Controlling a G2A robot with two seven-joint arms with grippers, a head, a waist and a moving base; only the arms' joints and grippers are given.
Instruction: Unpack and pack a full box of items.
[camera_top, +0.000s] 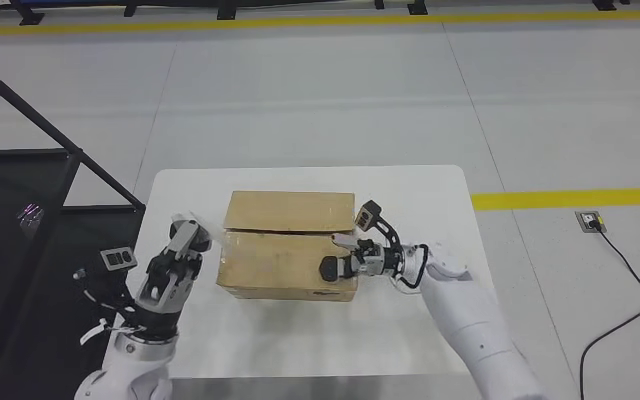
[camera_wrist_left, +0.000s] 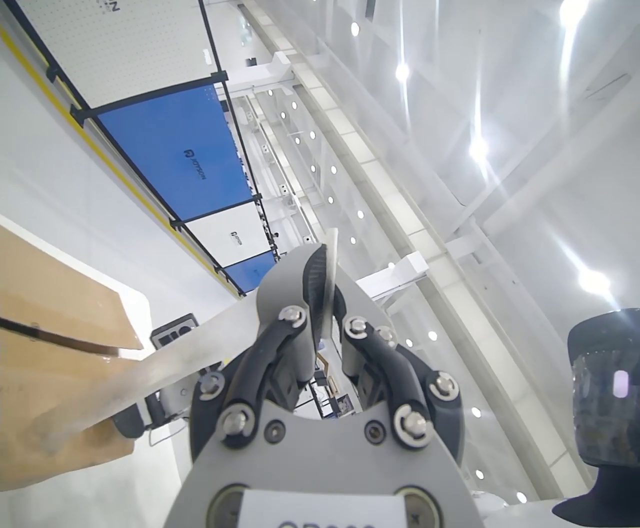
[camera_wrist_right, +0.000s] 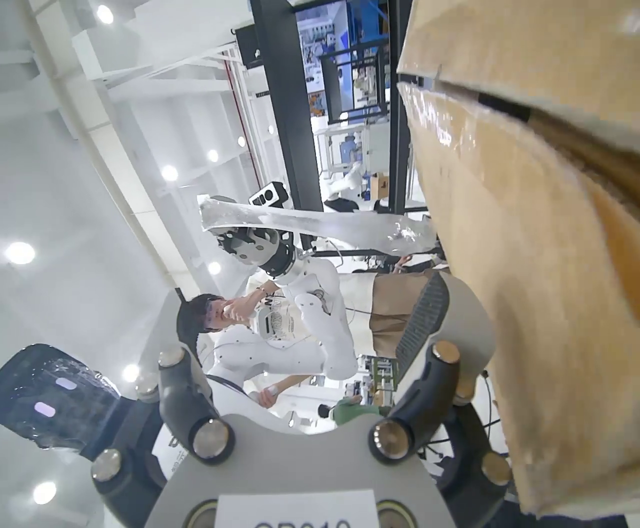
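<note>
White table (camera_top: 420, 200); cardboard box (camera_top: 285, 262) at its centre, flaps ajar. Right gripper (camera_top: 338, 258) at the box's 3 o'clock, jaws spread, fingers over the box top. Left gripper (camera_wrist_left: 325, 280) at 9 o'clock, clenched on clear tape strip (camera_wrist_left: 165, 365), already peeled off.

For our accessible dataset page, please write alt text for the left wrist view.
The left pincer is shut on a strip of clear plastic tape, which hangs loose over the brown cardboard box.
</note>
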